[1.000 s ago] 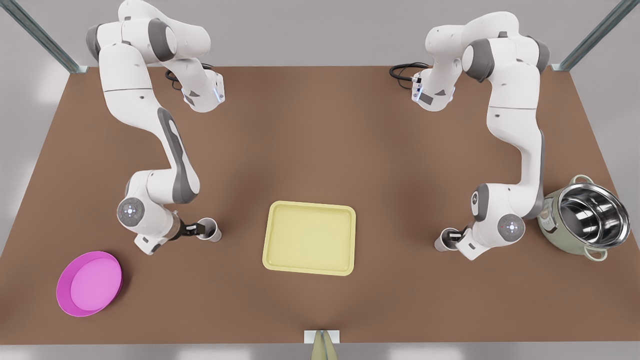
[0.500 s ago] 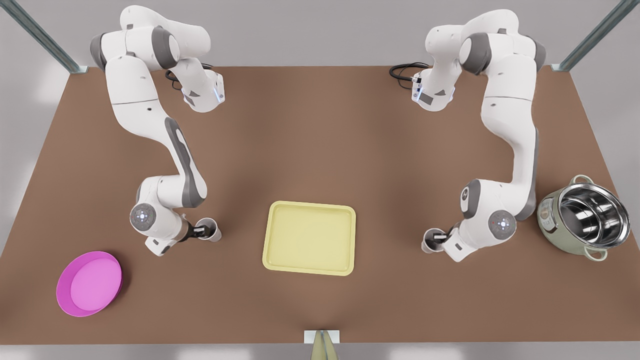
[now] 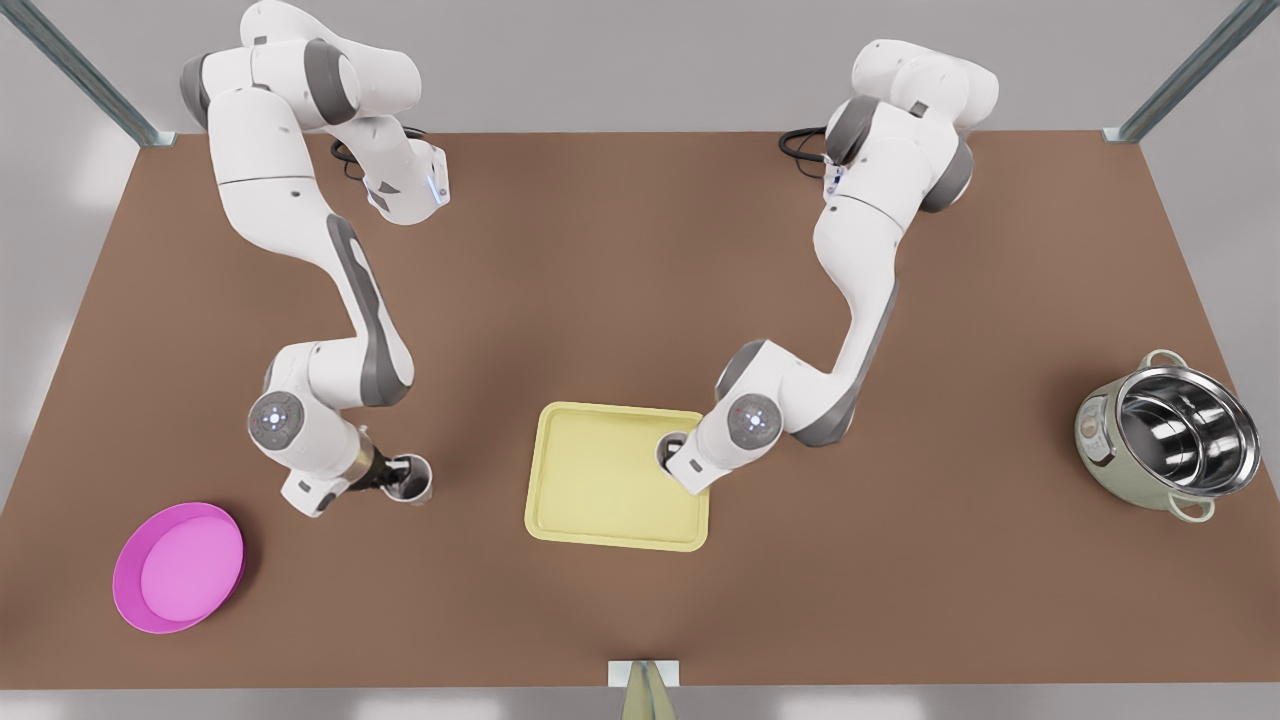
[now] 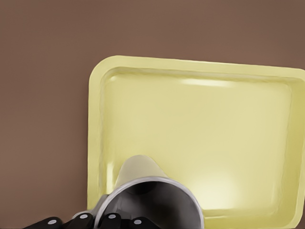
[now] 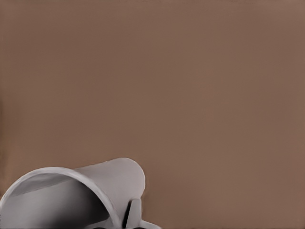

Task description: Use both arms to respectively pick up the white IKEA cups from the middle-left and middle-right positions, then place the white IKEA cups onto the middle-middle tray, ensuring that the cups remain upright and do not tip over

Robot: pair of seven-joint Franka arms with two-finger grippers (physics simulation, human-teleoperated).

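My left gripper (image 3: 680, 457) is on the arm at the front view's right. It is shut on the rim of a white IKEA cup (image 3: 668, 447) over the right part of the pale yellow tray (image 3: 590, 480). The left wrist view has that cup (image 4: 147, 188) upright above the tray's (image 4: 200, 124) corner. I cannot tell whether it touches the tray floor. My right gripper (image 3: 393, 472), on the arm at the front view's left, is shut on the other white IKEA cup (image 3: 415, 481) left of the tray. The right wrist view sets this cup (image 5: 102, 183) against bare brown table.
A round magenta plate (image 3: 180, 565) lies at the front view's near left. A large steel pot (image 3: 1170, 432) stands at the far right. Brown tabletop (image 3: 640, 270) stretches behind the tray between the two arm bases.
My left gripper has carried its cup from the front view's right side across to the tray's right part. My right gripper and its cup have shifted only slightly nearer the camera.
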